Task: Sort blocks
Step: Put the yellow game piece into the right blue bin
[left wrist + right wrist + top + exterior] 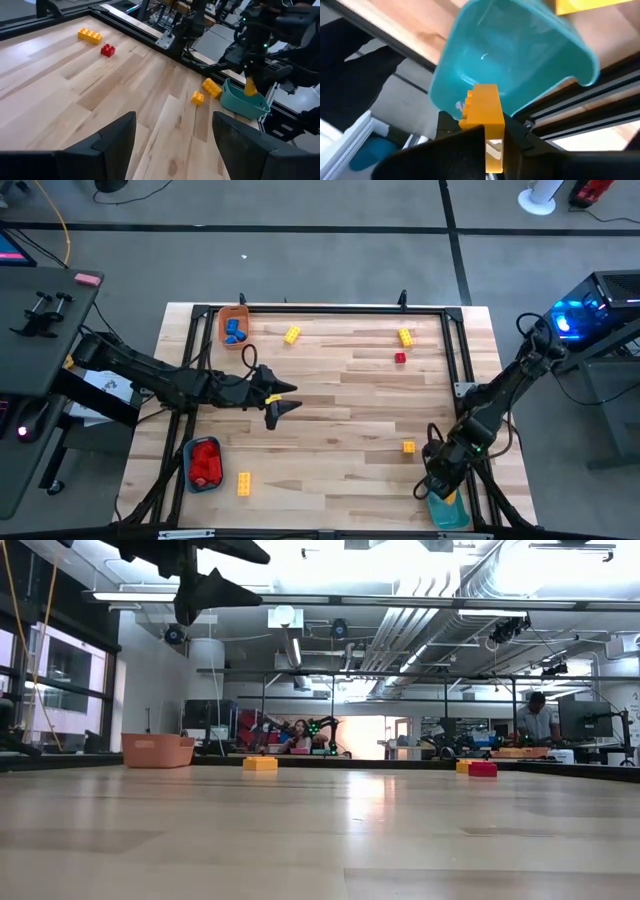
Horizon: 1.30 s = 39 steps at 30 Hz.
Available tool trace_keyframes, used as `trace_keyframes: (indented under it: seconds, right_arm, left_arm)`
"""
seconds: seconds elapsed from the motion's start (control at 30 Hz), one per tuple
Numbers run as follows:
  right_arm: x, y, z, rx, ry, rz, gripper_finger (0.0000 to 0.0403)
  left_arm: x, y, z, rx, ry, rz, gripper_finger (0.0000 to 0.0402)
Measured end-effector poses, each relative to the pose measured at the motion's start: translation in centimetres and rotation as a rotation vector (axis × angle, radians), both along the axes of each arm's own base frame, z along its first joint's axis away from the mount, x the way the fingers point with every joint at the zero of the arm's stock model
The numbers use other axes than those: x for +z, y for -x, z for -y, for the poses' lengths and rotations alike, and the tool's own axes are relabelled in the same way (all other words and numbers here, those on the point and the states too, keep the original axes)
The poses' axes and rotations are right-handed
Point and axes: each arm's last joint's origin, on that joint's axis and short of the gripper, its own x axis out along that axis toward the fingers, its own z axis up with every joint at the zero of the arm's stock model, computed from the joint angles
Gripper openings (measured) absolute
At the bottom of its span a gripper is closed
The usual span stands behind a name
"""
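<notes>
My right gripper (438, 488) is at the table's near right corner, shut on a yellow block (482, 112) above the teal tray (520, 50). My left gripper (280, 402) hangs open and empty over the table's left middle, well above the wood (200, 580). On the table lie yellow blocks (291, 334) (404, 336) (409, 447) (243, 483) and a red block (400, 358). One more yellow block (211, 86) lies beside the teal tray. An orange tray (234, 327) at the far left holds blue blocks. A tray (203, 463) at the near left holds red blocks. My right gripper pinches the yellow block between its two fingers by its two broad sides (490, 131). The block's studded end (481, 95) sticks out past the fingertips. The fingers slant down toward the tray. The block is lifted clear, over the tray's hollow.
A black frame rail (320, 308) runs round the table top. The teal tray (448, 510) stands at the near right edge, inside the frame rail. The table's middle (340, 410) is bare wood. People and other arms show in the room beyond (300, 735).
</notes>
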Motion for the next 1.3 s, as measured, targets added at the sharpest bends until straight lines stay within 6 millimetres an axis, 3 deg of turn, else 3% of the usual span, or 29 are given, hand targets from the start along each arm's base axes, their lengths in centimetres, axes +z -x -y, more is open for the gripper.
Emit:
trace_keyframes:
  seconds: [0.2, 0.47, 0.6, 0.73, 0.87, 1.07, 1.3]
  right_arm:
    - [0.2, -0.2, -0.3, -0.018, -0.032, 0.012, 0.0019]
    - [1.0, -0.5, -0.6, -0.014, -0.061, 0.023, 0.0118]
    - [1.4, -0.7, -0.5, -0.028, -0.100, -0.039, 0.0149]
    - [1.6, -1.1, 0.2, -0.122, -0.035, 0.006, 0.0153]
    - [1.4, -0.7, 2.0, -0.258, 0.142, -0.016, 0.0149]
    - [1.1, 1.1, 3.9, -0.418, 0.378, -0.182, 0.0148]
    - [-1.1, 1.5, 4.3, -0.486, 0.419, -0.204, 0.0148]
  left_arm:
    - [0.0, 0.0, 0.1, -0.016, 0.003, -0.004, 0.0245]
    - [0.0, 0.0, 0.1, -0.016, 0.003, -0.004, 0.0245]
    - [0.0, 0.0, 0.1, -0.016, 0.003, -0.005, 0.0245]
    - [0.0, 0.0, 0.1, -0.016, 0.003, -0.005, 0.0245]
    - [-0.1, 0.0, 0.1, -0.016, 0.002, -0.006, 0.0245]
    - [0.0, 0.0, 0.1, -0.019, 0.003, -0.007, 0.0245]
    - [0.0, 0.0, 0.1, -0.023, 0.005, -0.008, 0.0245]
